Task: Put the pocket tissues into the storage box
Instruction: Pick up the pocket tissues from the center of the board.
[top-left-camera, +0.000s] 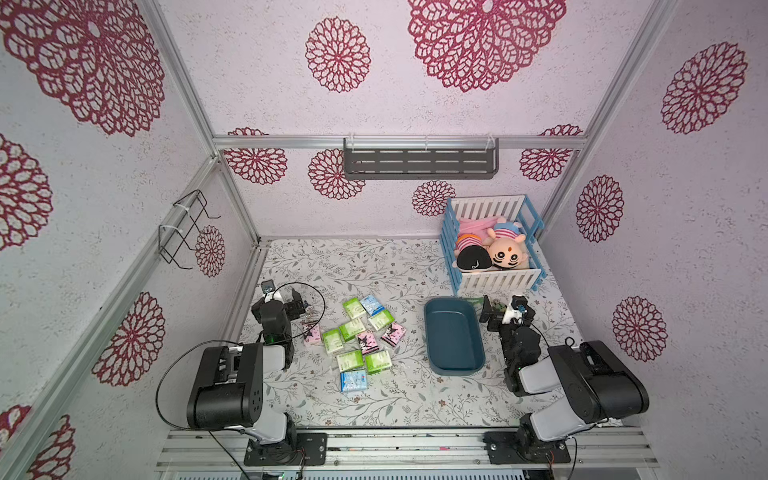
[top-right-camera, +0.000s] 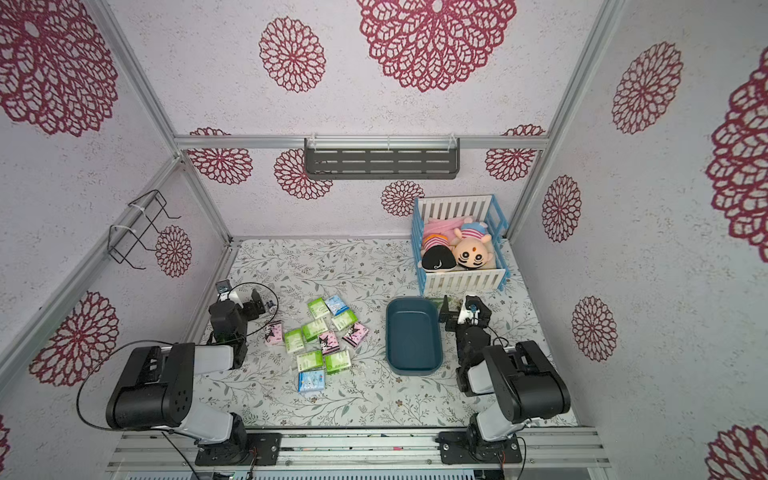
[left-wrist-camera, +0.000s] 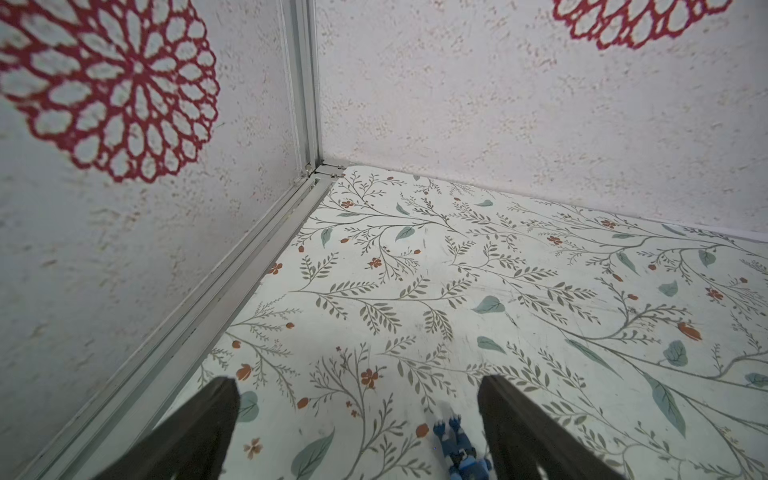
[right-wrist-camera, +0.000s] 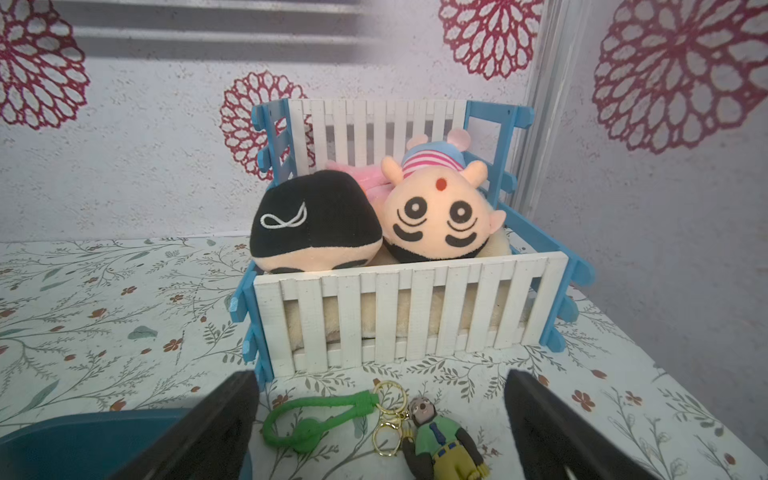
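0 packed: the storage box (top-left-camera: 453, 336) is empty, with about 11 pocket tissues (top-left-camera: 352, 329) beside it. The left gripper (left-wrist-camera: 359, 384) and right gripper (right-wrist-camera: 380, 376) both gape, holding nothing.

Storage box (top-left-camera: 454, 332) teal; pocket tissues (top-left-camera: 352, 329) green, pink, blue.

The pocket tissues (top-left-camera: 359, 338) lie scattered mid-way across the desk (top-left-camera: 374, 266), the storage box (top-left-camera: 453, 336) just right of them, the toy crib (top-left-camera: 496, 282) behind it at the far right, dolls (top-left-camera: 494, 253) inside.
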